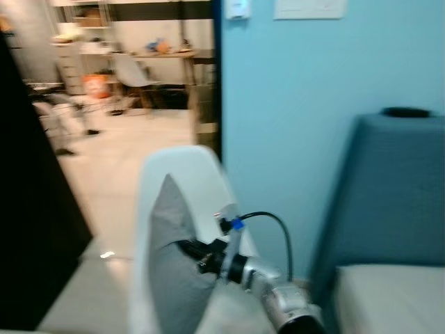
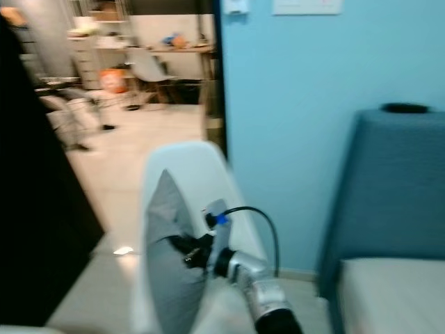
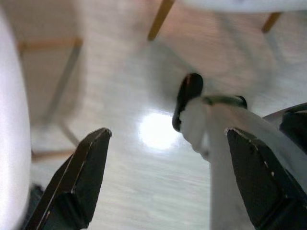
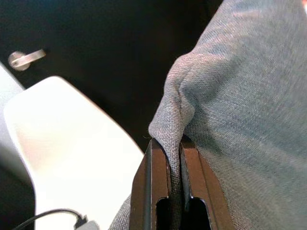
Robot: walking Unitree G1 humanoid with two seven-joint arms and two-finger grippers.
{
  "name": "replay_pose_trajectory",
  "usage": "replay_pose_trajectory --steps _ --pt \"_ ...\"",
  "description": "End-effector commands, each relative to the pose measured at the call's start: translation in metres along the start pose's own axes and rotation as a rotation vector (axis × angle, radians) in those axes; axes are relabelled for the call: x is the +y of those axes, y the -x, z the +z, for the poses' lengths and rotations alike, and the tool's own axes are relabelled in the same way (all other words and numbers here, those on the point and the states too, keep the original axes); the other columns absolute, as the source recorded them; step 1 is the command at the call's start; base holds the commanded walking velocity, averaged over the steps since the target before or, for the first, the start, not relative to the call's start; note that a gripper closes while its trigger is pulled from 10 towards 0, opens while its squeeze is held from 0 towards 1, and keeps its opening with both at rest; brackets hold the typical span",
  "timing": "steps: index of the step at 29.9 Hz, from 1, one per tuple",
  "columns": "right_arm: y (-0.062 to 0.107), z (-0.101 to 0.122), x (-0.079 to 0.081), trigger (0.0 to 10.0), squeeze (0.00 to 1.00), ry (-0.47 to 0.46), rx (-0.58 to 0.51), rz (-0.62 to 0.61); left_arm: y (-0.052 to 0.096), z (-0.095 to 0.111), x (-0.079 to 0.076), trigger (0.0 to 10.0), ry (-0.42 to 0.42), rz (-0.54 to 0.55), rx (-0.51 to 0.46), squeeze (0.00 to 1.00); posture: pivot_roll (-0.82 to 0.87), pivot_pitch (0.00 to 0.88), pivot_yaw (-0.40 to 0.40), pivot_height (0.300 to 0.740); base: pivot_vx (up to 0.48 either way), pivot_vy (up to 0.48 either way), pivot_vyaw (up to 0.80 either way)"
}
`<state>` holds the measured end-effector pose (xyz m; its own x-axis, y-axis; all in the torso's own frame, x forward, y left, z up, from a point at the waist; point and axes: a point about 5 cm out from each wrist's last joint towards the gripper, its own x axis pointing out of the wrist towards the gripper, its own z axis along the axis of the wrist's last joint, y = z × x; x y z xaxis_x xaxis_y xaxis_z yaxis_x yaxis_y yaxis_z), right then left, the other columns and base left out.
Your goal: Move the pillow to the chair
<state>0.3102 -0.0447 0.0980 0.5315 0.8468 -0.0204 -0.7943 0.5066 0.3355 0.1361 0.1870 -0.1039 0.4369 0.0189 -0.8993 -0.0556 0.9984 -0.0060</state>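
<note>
1. Grey woven fabric is pinched between the fingers of the right gripper (image 4: 175, 158): it is clenched on a bunched fold of the pillow (image 1: 177, 271), which hangs edge-on from the gripper, just in front of the chair (image 1: 191, 170).
2. The pillow is not yet resting on the seat as far as I can tell; its lower part runs out of view, so contact with the chair is unclear.
3. Risk, as I judge it: the hold is on a small tuck of cloth only. A soft, heavy pillow could slide out of so thin a pinch if the arm swings or the robot steps.
4. A second risk: the chair's shell is smooth, curved, white plastic. A pillow let go standing on its edge may tip off the seat to the floor (image 3: 124, 158) beside the gripper.
5. The left gripper (image 3: 168, 177) hangs with its fingers spread wide and nothing between them, above pale glossy floor and slim wooden chair legs (image 3: 160, 19).
6. To the right of the right gripper stands a blue upholstered sofa (image 1: 396, 209), matte and blocky, against a light blue wall (image 1: 299, 104).
</note>
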Motion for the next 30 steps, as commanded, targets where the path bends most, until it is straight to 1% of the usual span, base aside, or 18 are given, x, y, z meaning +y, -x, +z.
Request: replay_pose_trajectory --steps 1,4,5,6,8,10,11,13,14,15,18,20,25,27,28,30 --pt "-0.009 0.012 0.006 10.0 0.0 0.045 -0.059 0.023 -0.001 0.003 -0.002 10.0 -0.015 -0.004 -0.007 0.0 -0.07 0.009 0.005 0.74 0.0 0.0 0.8" --pt "-0.009 0.013 0.003 10.0 0.0 0.049 -0.063 -0.006 -0.001 0.003 -0.002 10.0 -0.015 -0.003 -0.007 0.0 -0.07 0.01 0.005 0.74 0.0 0.0 0.8" --pt "-0.009 0.012 -0.007 10.0 0.0 0.081 -0.045 -0.108 0.0 0.003 -0.001 10.0 -0.016 -0.002 -0.007 0.0 -0.07 0.012 0.004 0.74 0.0 0.0 0.0" --pt "-0.006 0.011 -0.021 10.0 0.0 0.12 -0.005 -0.242 0.0 0.003 -0.001 10.0 -0.021 0.0 -0.008 0.0 -0.07 0.013 0.003 0.74 0.0 0.0 0.0" --pt "-0.006 0.011 -0.021 10.0 0.0 0.12 -0.005 -0.242 0.0 0.003 -0.001 10.0 -0.021 0.0 -0.008 0.0 -0.07 0.013 0.003 0.74 0.0 0.0 0.0" --pt "0.002 0.01 -0.039 10.0 0.0 0.175 0.041 -0.41 0.0 0.003 0.0 10.0 -0.025 0.001 -0.009 0.0 -0.07 0.015 0.004 0.74 0.0 0.0 0.0" --pt "0.002 0.01 -0.039 10.0 0.0 0.175 0.041 -0.41 0.0 0.003 0.0 10.0 -0.025 0.001 -0.009 0.0 -0.07 0.015 0.004 0.74 0.0 0.0 0.0" --pt "0.011 0.01 -0.049 10.0 0.0 0.181 0.051 -0.476 0.0 0.002 0.002 10.0 -0.052 0.013 -0.002 0.0 -0.07 0.016 0.005 0.74 0.0 -0.452 0.0" --pt "0.011 0.01 -0.049 10.0 0.0 0.181 0.051 -0.476 0.0 0.002 0.002 10.0 -0.052 0.013 -0.002 0.0 -0.07 0.016 0.005 0.74 0.0 -0.48 0.0" --pt "0.014 0.009 -0.052 10.0 0.0 0.18 0.058 -0.497 0.0 0.002 0.003 10.0 -0.056 0.024 0.003 0.0 -0.08 0.016 0.007 0.74 0.0 -0.472 0.0" --pt "0.018 0.006 -0.055 10.0 0.0 0.185 0.075 -0.521 0.0 0.0 0.005 10.0 -0.04 0.032 0.01 0.0 -0.08 0.018 0.009 0.74 0.0 -0.43 0.0" --pt "0.02 0.004 -0.056 10.0 0.0 0.186 0.084 -0.532 0.0 0.0 0.006 10.0 -0.039 0.039 0.008 0.0 -0.08 0.019 0.011 0.74 0.0 0.0 0.0" --pt "0.024 -0.008 -0.061 10.0 0.0 0.245 0.167 -0.611 0.0 0.002 0.007 10.0 -0.032 0.04 0.0 0.0 -0.08 0.023 0.014 0.74 0.0 0.0 0.0" --pt "0.026 -0.013 -0.064 10.0 0.0 0.254 0.194 -0.654 0.0 0.002 0.007 10.0 -0.035 0.039 -0.001 0.0 -0.08 0.024 0.016 0.74 0.0 0.0 0.0" --pt "0.026 -0.013 -0.064 10.0 0.0 0.254 0.194 -0.654 0.0 0.002 0.007 10.0 -0.035 0.039 -0.001 0.0 -0.08 0.024 0.016 0.74 0.0 0.0 0.0" --pt "0.029 -0.02 -0.066 10.0 0.0 0.254 0.236 -0.683 0.0 0.002 0.005 10.0 -0.044 0.025 -0.001 0.0 -0.08 0.026 0.018 0.74 0.0 0.0 0.0"
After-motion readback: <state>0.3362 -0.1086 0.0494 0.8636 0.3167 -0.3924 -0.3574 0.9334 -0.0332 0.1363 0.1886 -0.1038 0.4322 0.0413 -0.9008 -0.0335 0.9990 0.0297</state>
